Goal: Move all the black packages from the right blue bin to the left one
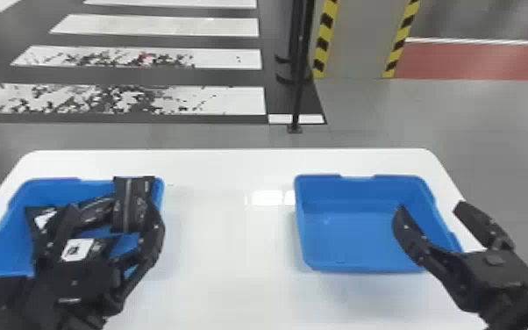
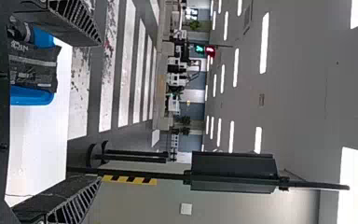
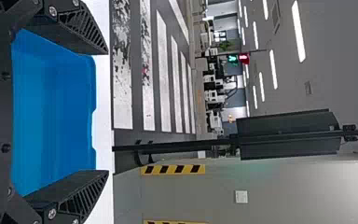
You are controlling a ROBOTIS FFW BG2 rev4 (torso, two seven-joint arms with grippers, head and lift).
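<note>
A white table [image 1: 228, 245] carries both bins, the left blue bin [image 1: 2, 237] and the right blue bin [image 1: 342, 237], set well apart. Every black package in sight is in or over the left bin, so the transfer looks finished, with probably nothing left but clearing the arms. The left gripper [image 1: 109, 210] is over the left bin, fingers spread wide with nothing gripped; the right gripper [image 1: 430, 206], by the right bin's outer side, is likewise wide and holds nothing. The uppermost black package [image 1: 131, 204] has its long axis running near to far, its far end at the back rim by the inner corner. Beside it a curved package [image 1: 94, 213] slants across the bin, and a nearer one shows a white label [image 1: 77, 249]; its long axis I cannot tell.
</note>
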